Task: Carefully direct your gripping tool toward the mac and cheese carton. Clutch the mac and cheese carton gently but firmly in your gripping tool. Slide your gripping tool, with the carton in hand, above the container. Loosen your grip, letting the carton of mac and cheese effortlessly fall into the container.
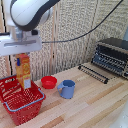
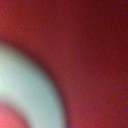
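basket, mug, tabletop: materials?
Basket: looks like moulded red plastic, going by its lattice walls. Mug: matte blue, plastic or ceramic, can't tell which. Tabletop: pale wood, with visible plank seams and grain.

The big white robot arm (image 1: 30, 12) bends in from the top corner on the exterior view's left and points straight down. Its blocky white gripper (image 1: 21, 54) hangs flat at the end of the arm, and the fingers are closed on the top of the mac and cheese carton (image 1: 23, 72), which hangs upright in the air. The wrist view is only a red and pale blur, so it shows nothing of the fingers
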Tool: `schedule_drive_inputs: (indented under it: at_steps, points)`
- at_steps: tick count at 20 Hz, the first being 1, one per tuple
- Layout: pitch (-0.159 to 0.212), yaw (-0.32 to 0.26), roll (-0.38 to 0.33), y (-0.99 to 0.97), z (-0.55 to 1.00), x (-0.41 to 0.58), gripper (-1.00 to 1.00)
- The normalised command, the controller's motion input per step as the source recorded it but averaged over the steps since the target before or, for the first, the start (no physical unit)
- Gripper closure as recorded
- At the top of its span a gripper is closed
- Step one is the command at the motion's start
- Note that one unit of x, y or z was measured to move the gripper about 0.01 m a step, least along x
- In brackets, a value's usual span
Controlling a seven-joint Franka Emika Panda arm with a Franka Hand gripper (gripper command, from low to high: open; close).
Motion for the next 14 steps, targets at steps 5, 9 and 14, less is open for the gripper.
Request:
schedule_drive_inputs:
  at_steps: [5,9,14]
  points:
    - [-0.014,-0.013,0.0,0.03,-0.56,0.257,1.0]
    - [0.007,0.0,-0.009,0.0,-0.26,0.136,1.0]
    - [0.0,0.0,0.002,0.0,0.01,0.013,-1.0]
